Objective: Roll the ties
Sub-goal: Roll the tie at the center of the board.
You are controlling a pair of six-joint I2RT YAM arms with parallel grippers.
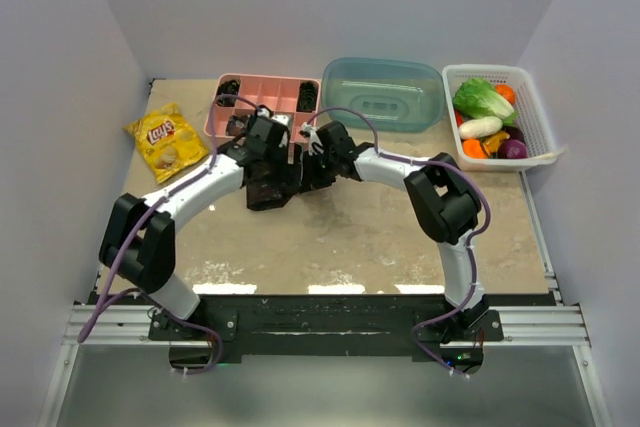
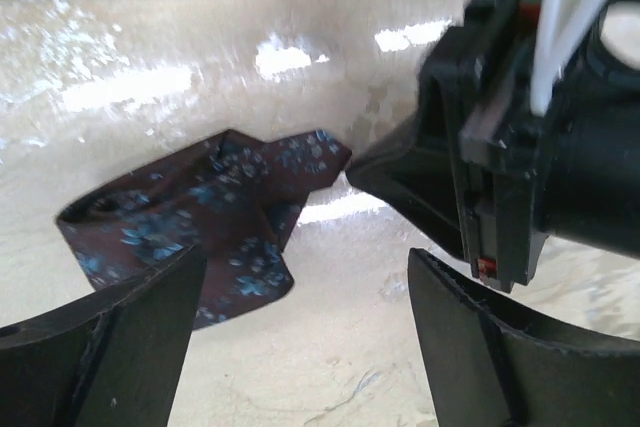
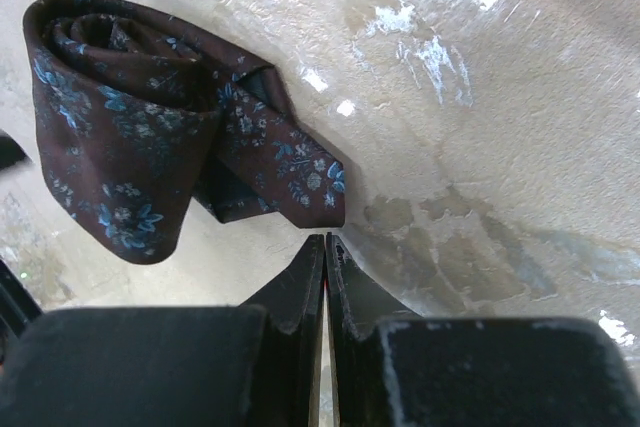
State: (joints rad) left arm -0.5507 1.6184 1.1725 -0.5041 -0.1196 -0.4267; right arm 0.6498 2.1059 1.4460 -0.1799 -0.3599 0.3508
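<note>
Right gripper (image 3: 325, 243) pinched closed, seemingly coiled tie (image 3: 120, 127), Lay's bag (image 1: 165, 139)

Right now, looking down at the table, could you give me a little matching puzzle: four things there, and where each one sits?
Things:
1. tie
2. chip bag
3. blue tub
4. white basket

Places:
A. back right, holding vegetables
B. middle of the table, loosely rolled
C. back left, lying flat
D. between the pink tray and the white basket

Pairs: 1-B, 2-C, 3-D, 4-A
</note>
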